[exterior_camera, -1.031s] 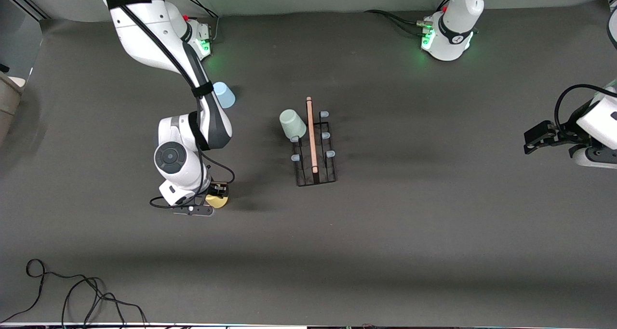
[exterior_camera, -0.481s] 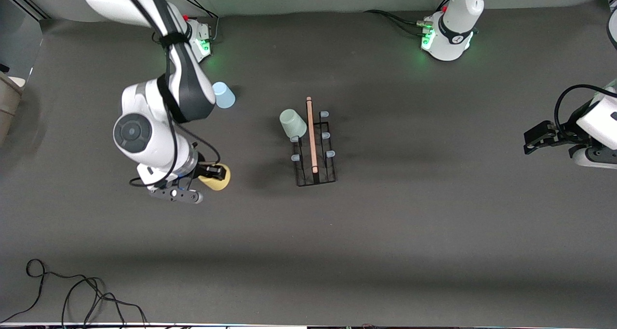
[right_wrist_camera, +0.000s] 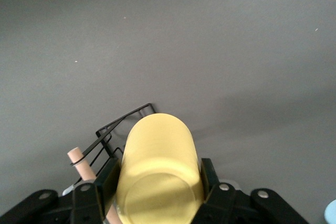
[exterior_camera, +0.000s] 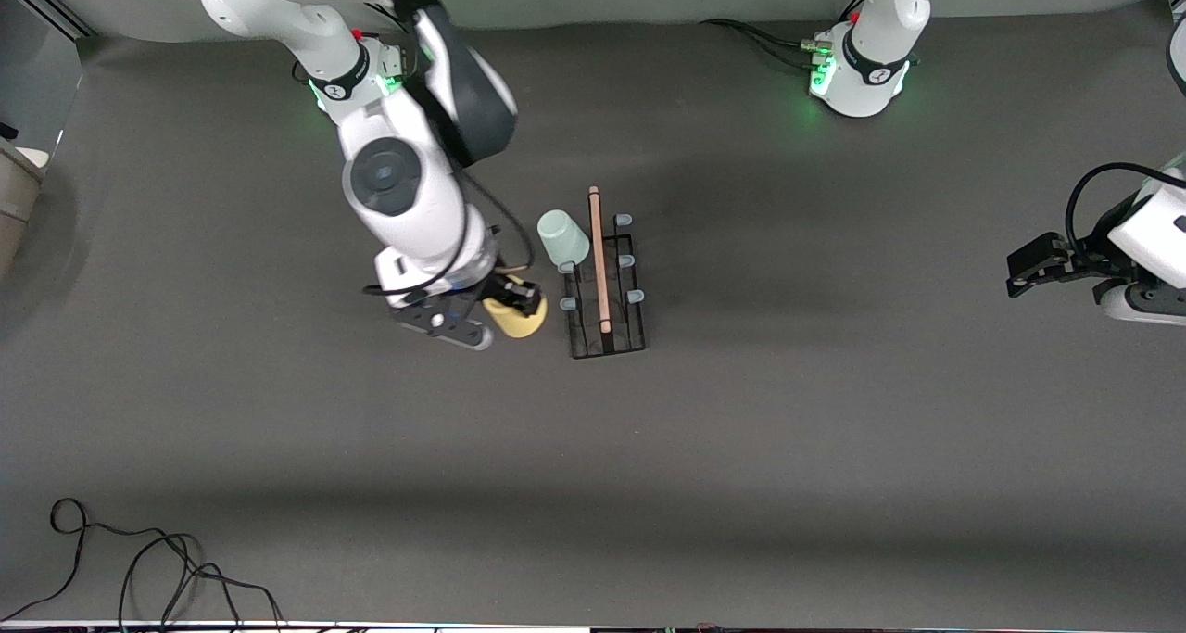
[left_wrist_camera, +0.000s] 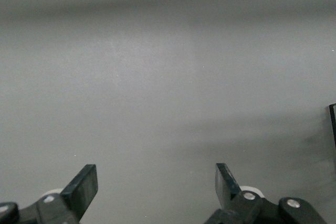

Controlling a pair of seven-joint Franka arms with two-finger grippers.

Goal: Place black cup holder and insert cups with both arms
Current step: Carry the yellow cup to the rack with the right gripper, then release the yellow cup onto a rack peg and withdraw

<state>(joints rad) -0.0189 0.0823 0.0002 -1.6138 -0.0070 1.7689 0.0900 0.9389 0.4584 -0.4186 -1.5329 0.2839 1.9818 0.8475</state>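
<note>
The right gripper (exterior_camera: 515, 310) is clamped on the yellow cup (exterior_camera: 519, 319), its fingers (right_wrist_camera: 210, 174) pressed on either side of the cup's wall, and it hangs just beside the black cup holder (exterior_camera: 607, 285), on the side toward the right arm's end of the table. The holder stands on the table (exterior_camera: 834, 448) with its wooden rod (exterior_camera: 599, 260) along the top, and the mint cup (exterior_camera: 562, 237) already sits on one of its pegs, on the side where the yellow cup hangs. The main risk, as I judge it, is that the yellow cup comes in off-line and strikes a peg or the wire frame; the light rack could then slide or tip and shake the mint cup loose. A grip on a smooth tapered wall could also let the cup twist. The left gripper (exterior_camera: 1042, 264) waits with its fingers spread, well away from the holder toward the left arm's end. The front view gives the whole layout; the right wrist view alone shows the grip on the cup and the rack's corner close under it; the left wrist view shows bare table and a sliver of the holder's edge (left_wrist_camera: 333, 124).
</note>
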